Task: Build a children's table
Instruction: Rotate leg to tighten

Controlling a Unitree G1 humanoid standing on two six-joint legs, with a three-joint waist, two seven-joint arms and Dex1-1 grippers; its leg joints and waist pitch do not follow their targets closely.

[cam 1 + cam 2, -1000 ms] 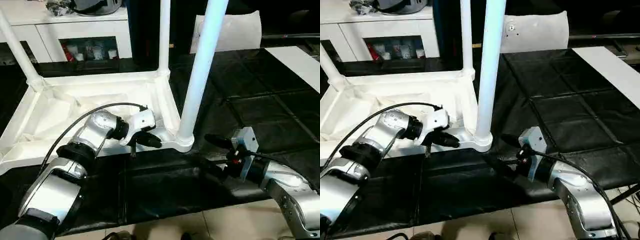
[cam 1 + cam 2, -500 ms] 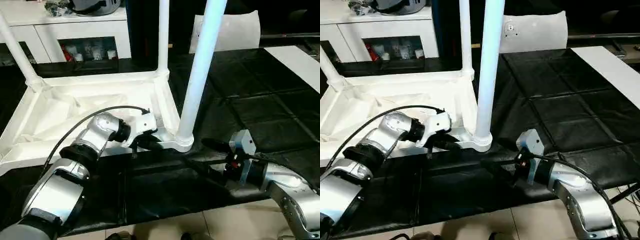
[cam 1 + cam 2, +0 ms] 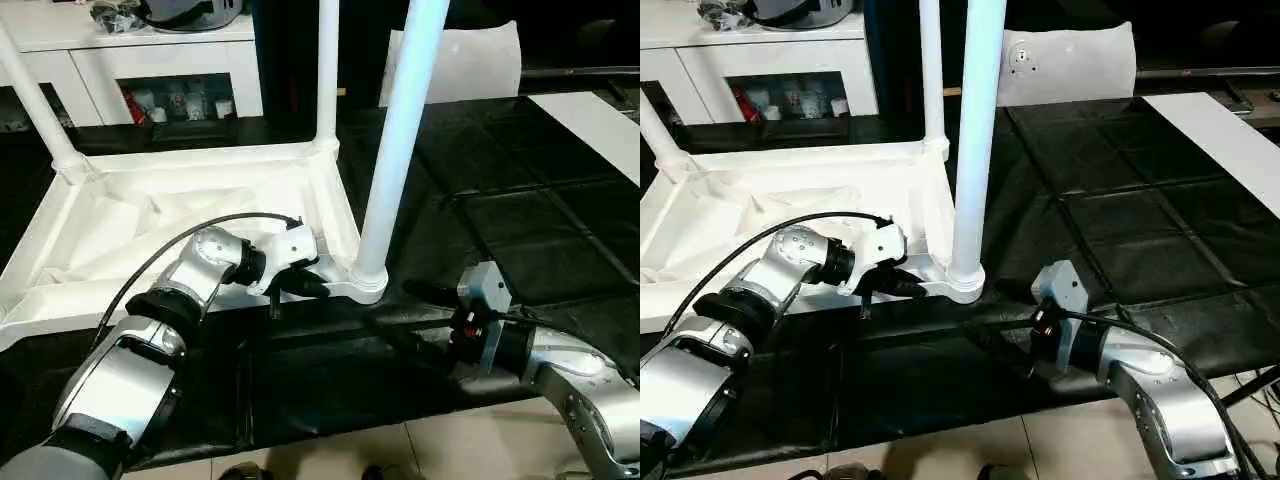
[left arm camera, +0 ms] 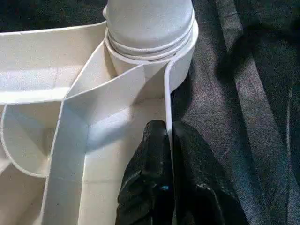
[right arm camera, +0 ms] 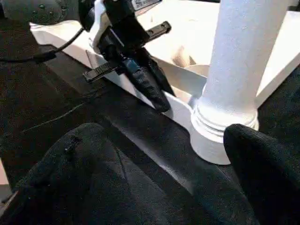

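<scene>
The children's table lies upside down on the black mat, its white tabletop [image 3: 120, 215] showing the ribbed underside. Three white legs stand in corner sockets: near right leg [image 3: 395, 150], far right leg [image 3: 327, 70], far left leg [image 3: 35, 100]. My left gripper [image 3: 305, 285] is shut on the tabletop's near rim [image 4: 167, 93], one finger on each side of the thin wall, just beside the near right socket [image 4: 150, 33]. My right gripper [image 3: 405, 315] stands open low over the mat, just right of that leg's base [image 5: 225, 126], with nothing between its fingers [image 5: 89, 178].
The black mat [image 3: 520, 200] stretches to the right of the tabletop. A flat white sheet [image 3: 590, 120] lies at the far right. White cabinets [image 3: 150, 60] stand behind, and a white panel [image 3: 460, 60] leans at the back. Tiled floor [image 3: 400, 450] starts at the mat's near edge.
My left gripper has stayed closed on the near rim and edged slightly toward the socket. The right gripper has sunk a little and stays open.
</scene>
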